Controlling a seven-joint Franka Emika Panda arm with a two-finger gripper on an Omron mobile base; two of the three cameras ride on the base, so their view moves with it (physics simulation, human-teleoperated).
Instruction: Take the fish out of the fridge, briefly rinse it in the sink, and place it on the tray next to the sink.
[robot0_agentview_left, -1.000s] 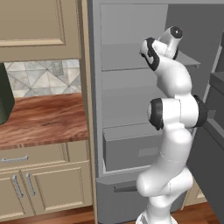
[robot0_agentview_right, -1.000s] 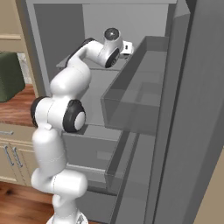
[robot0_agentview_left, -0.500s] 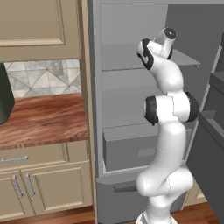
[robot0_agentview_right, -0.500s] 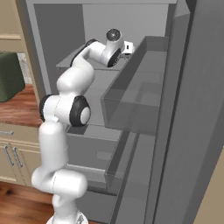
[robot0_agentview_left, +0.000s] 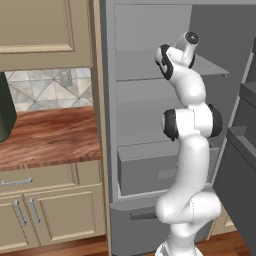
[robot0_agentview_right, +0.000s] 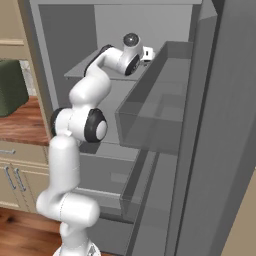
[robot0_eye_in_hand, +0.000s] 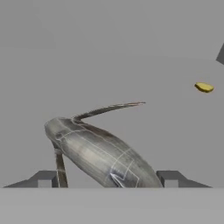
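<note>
Arm reaches into open fridge (robot0_agentview_left: 150, 75), upper shelf. Fingers (robot0_eye_in_hand: 43, 178) spread either side of fish (robot0_eye_in_hand: 98, 155), seemingly not pinching. Small yellow item (robot0_eye_in_hand: 204, 87) beyond.

The fish (robot0_eye_in_hand: 98, 155) is showing silvery grey with darker mottling and thin pale lines across its flank, lying against the flat pale grey of the fridge (robot0_agentview_left: 150, 80) interior, where a small yellow object (robot0_eye_in_hand: 204, 87) is standing out. The gripper's fingertips (robot0_eye_in_hand: 43, 178) are showing dark grey. The arm (robot0_agentview_left: 192, 150) is gleaming white with black joints, while beige wooden cabinets (robot0_agentview_left: 45, 25), a reddish-brown wooden counter (robot0_agentview_left: 50, 135) and a grey-and-white patterned tile backsplash (robot0_agentview_left: 45, 87) are flanking the fridge.
</note>
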